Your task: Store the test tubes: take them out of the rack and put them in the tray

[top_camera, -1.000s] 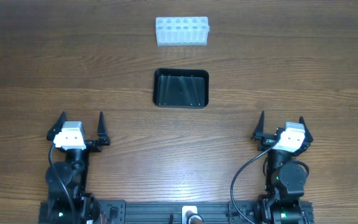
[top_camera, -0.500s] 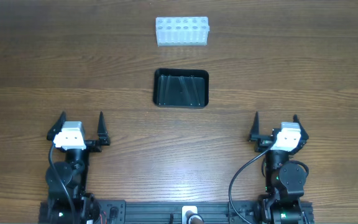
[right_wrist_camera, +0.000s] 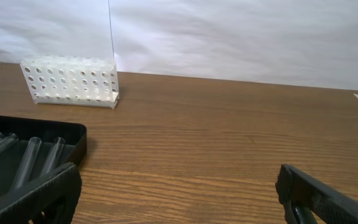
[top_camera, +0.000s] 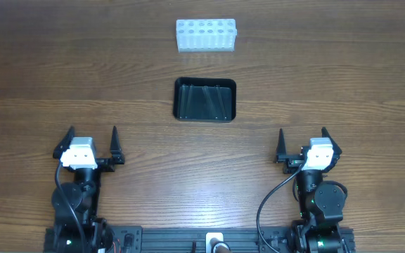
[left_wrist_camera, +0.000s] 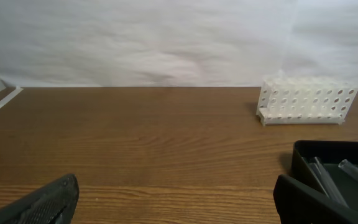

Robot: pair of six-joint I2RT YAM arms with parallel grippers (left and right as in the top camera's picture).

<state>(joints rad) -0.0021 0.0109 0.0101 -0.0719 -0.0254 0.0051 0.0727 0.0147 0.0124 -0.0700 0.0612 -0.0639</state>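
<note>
Fingers of the right gripper (right_wrist_camera: 178,177) spread wide, low over the wooden table (right_wrist_camera: 216,137). Black tray (right_wrist_camera: 73,134) just ahead of one finger; several clear test tubes (right_wrist_camera: 30,158) lie flat inside. White rack (right_wrist_camera: 70,81) stands farther ahead, beyond the tray and apart from it. White backdrop (right_wrist_camera: 229,37) behind.

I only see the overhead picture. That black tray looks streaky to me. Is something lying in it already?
Observer: Yes. The right wrist view shows clear test tubes lying flat in the tray.
Operator: And the white rack, what is its side like?
Observer: The rack has a long side wall with rows of round holes.
Operator: What is behind the table?
Observer: A white backdrop rises at the table's far edge.
</note>
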